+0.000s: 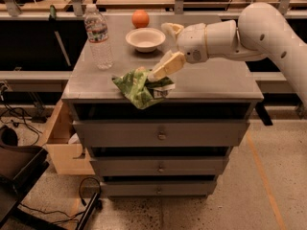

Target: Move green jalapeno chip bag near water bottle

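Note:
The green jalapeno chip bag (138, 87) lies crumpled on the grey cabinet top (211, 80) at its front edge, hanging slightly over it. The water bottle (98, 37) stands upright at the back left of the top, a short way behind and left of the bag. My gripper (160, 51) is open, just right of and above the bag. One finger (166, 66) points down and its tip reaches the bag's right side. The other finger (171, 29) is raised near the bowl.
A white bowl (145, 39) and an orange (140, 18) sit at the back middle of the top. The cabinet has closed drawers (160, 134) below. An open cardboard box (57, 143) stands on the floor at the left. My white arm (273, 37) reaches in from the right.

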Action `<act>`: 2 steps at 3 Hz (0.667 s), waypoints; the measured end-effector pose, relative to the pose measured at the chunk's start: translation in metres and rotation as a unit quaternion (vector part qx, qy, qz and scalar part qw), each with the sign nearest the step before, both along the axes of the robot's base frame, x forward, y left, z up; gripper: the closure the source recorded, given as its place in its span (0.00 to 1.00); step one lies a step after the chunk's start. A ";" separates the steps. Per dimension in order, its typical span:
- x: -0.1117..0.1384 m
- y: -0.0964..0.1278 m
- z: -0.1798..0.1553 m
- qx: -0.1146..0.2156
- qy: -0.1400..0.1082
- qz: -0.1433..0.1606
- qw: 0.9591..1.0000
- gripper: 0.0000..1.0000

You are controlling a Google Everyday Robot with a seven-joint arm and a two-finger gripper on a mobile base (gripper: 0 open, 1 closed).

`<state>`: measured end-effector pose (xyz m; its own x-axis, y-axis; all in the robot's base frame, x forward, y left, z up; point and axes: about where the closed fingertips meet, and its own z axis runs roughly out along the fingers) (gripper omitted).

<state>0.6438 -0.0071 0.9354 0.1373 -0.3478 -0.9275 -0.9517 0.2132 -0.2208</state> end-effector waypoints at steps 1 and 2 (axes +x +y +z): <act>0.000 0.000 0.000 0.000 0.000 0.000 1.000 0.00; 0.017 0.011 0.006 0.013 -0.021 -0.011 1.000 0.12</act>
<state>0.6606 0.0036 0.9414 0.1686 -0.3275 -0.9297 -0.9372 0.2391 -0.2541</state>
